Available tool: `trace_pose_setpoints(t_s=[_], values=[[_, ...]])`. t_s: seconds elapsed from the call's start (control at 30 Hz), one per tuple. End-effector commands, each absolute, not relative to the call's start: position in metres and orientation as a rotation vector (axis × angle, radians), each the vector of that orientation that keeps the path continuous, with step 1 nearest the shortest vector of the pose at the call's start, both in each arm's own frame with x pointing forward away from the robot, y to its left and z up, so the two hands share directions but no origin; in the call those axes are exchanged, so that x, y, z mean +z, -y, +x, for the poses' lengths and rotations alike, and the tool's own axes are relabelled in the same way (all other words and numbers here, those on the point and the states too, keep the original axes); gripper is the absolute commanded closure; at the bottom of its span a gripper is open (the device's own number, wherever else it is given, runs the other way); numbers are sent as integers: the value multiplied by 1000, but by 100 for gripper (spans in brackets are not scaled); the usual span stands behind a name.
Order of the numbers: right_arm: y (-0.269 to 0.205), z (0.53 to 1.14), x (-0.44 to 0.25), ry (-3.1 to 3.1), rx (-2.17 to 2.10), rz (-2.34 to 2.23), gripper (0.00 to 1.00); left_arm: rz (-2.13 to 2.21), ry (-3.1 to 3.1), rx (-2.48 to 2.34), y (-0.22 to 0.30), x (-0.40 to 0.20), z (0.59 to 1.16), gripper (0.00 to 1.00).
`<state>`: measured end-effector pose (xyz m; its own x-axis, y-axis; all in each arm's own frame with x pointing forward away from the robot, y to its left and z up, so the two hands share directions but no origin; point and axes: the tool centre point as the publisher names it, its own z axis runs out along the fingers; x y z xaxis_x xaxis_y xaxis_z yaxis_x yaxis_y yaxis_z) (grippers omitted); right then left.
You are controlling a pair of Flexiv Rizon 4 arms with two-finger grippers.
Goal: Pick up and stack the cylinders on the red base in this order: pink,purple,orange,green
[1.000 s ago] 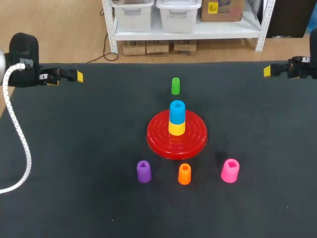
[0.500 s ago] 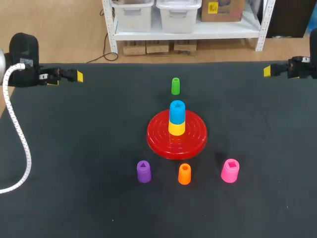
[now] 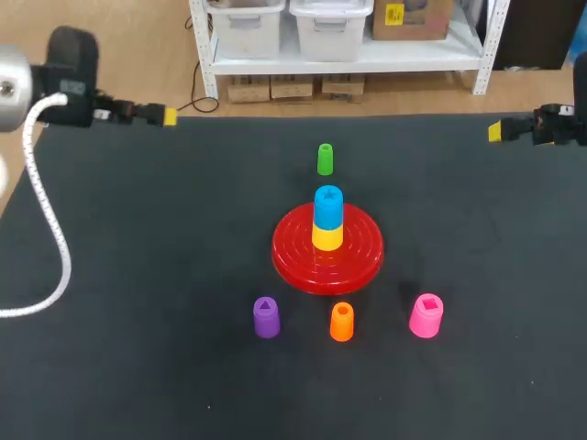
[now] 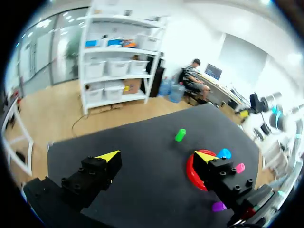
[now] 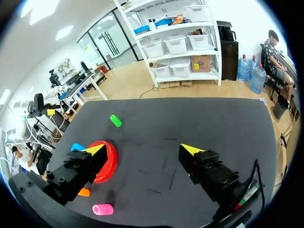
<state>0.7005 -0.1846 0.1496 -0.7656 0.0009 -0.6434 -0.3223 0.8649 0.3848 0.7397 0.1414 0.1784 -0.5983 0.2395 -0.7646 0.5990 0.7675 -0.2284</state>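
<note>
The red base (image 3: 327,247) lies mid-table with a yellow cylinder (image 3: 326,236) and a blue one (image 3: 328,203) stacked on it. Green cylinder (image 3: 325,159) stands behind the base. Purple (image 3: 266,317), orange (image 3: 341,322) and pink (image 3: 426,315) cylinders stand in a row in front of it. My left gripper (image 3: 168,116) hovers at the far left edge, open and empty (image 4: 157,156), with the green cylinder (image 4: 180,135) far ahead. At the far right edge my right gripper (image 3: 495,131) is also open and empty (image 5: 142,149), well away from the pink cylinder (image 5: 102,209).
A white cable (image 3: 41,211) hangs from my left arm over the table's left side. The black tabletop (image 3: 165,238) stretches bare between the grippers and the cylinders.
My left arm has risen and shifted toward the table's far edge and a little rightward. The right arm and all cylinders stay where they were.
</note>
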Motion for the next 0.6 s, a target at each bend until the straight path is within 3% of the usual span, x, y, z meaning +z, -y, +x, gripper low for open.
trace_pose_setpoints(t_s=[0.03, 0.37, 0.6], values=[[185, 700, 150, -2372, 638, -231, 0, 1234, -1810, -629, -121, 187, 726, 0], [185, 700, 150, -2372, 638, -231, 0, 1737, -1649, -676, -71, 193, 672, 0], [185, 700, 150, -2372, 638, -231, 0, 1937, -1686, -631, -86, 178, 660, 0]])
